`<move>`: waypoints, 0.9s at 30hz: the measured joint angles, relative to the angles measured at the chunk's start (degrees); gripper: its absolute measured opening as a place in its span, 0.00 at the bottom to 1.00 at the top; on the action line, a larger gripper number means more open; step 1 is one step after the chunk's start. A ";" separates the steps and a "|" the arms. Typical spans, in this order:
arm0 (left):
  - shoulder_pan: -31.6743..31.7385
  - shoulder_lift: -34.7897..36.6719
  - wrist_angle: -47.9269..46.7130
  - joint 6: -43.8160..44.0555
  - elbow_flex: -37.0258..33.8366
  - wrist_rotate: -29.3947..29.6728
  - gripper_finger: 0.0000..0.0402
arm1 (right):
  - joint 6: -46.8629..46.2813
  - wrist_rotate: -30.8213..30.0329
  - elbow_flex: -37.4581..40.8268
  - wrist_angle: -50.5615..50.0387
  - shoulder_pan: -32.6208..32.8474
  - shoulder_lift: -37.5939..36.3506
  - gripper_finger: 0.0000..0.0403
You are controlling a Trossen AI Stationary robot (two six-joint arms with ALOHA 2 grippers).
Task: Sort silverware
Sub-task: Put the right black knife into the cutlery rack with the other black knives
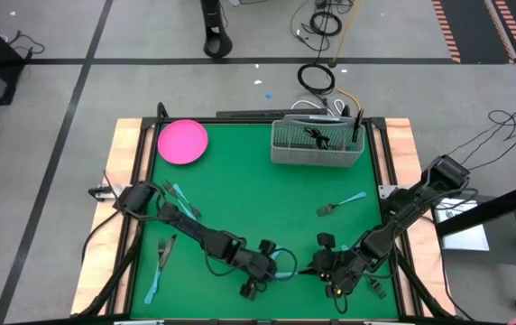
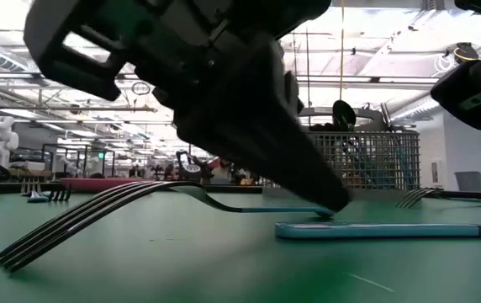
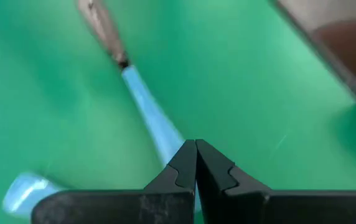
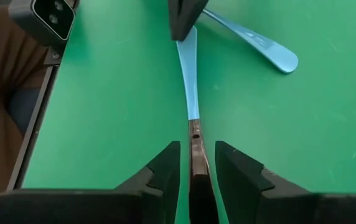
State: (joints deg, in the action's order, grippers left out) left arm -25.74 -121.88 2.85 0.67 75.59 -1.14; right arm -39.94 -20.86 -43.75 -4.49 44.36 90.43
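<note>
At lower centre of the high view, one stiff, light, slippery utensil [image 4: 189,81] lies with its blue handle under the closed left gripper [image 3: 195,163], its metal neck straddled by the part-open right gripper [image 4: 196,168]

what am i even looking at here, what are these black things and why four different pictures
This is a robot with two dark arms working at a green table, and each arm ends in a two-finger gripper. One camera looks straight down on the table, one sits at table-top height, and one rides on each wrist.

On the table are a round pink plate, a grey wire mesh basket and scattered cutlery with light blue handles, such as a fork.

The left gripper is shut just above the handle of one light blue-handled utensil. The right gripper faces it, with its fingers either side of that utensil's dark metal end and not closed on it. A second blue handle lies beside it.
</note>
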 joint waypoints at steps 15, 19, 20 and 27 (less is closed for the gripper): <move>-2.57 2.43 -8.44 -2.75 2.08 8.36 0.00 | 0.11 -0.04 0.00 -0.54 -0.02 0.00 0.22; -2.89 3.13 -10.55 -2.36 2.15 8.84 0.00 | 0.28 -0.07 0.00 -0.59 -0.02 0.00 0.22; -2.83 3.06 -11.73 -1.69 2.10 8.84 0.00 | 0.28 -0.07 0.00 -0.59 -0.02 0.00 0.22; -2.80 2.99 -14.99 -0.61 2.04 8.60 0.00 | 0.30 -0.28 0.00 -0.56 -0.02 0.00 0.22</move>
State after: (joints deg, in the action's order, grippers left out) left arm -28.53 -118.89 -12.14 0.06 77.62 7.47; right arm -39.64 -21.15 -43.75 -5.05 44.34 90.43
